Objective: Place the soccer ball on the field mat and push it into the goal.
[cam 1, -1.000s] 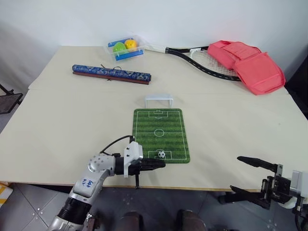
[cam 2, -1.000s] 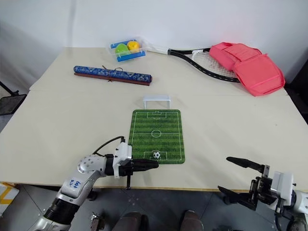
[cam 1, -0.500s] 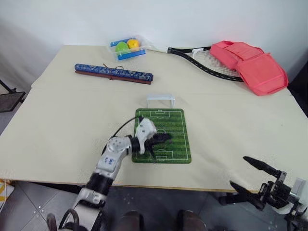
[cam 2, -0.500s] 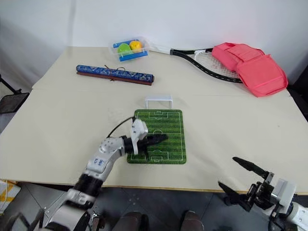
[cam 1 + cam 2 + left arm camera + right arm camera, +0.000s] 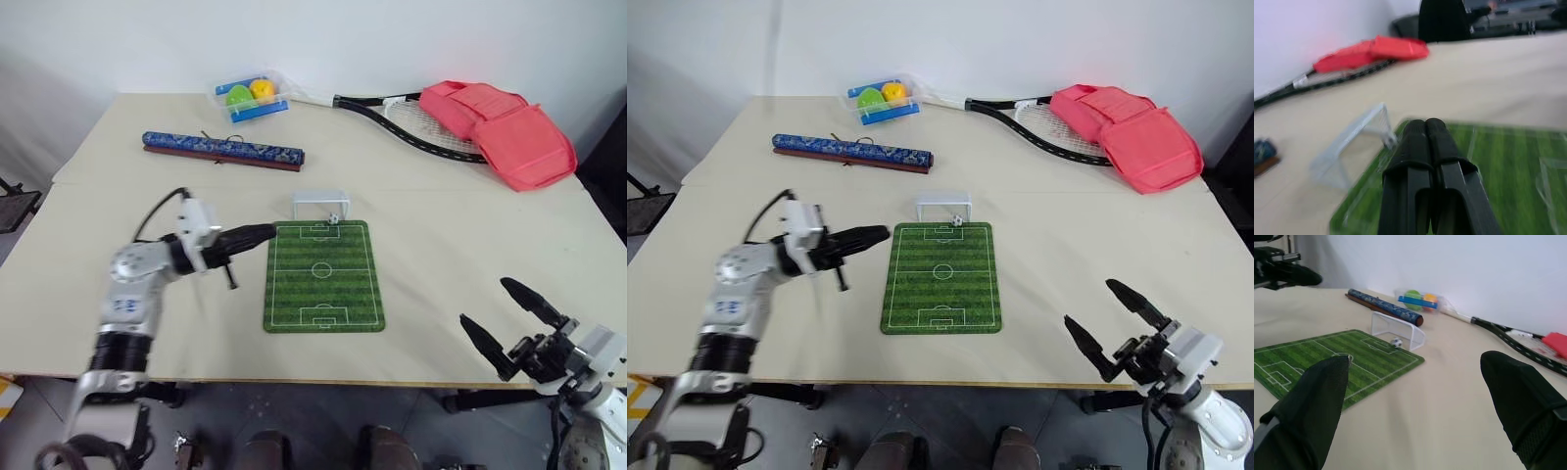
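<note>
A: What is hard to make out?

B: The soccer ball (image 5: 334, 218) is tiny. It sits in the mouth of the goal (image 5: 320, 205), just above centre of the frame, at the lower right corner of its opening. The left wrist view is blurred and the goal shows there as a pale smear.

A: Any containers?

B: A clear plastic box (image 5: 251, 96) at upper left centre holds a green ball (image 5: 238, 96), a yellow ball (image 5: 262, 89) and a blue piece I cannot identify.

A: How does the field mat lie?

B: The field mat (image 5: 322, 274) is flat at centre, long axis running top to bottom, its top end touching the goal.

A: The grippers?

B: The left gripper (image 5: 266, 233), left of the mat's top corner, has its fingers pressed together on nothing. The right gripper (image 5: 505, 320), lower right, is spread wide and empty.
</note>
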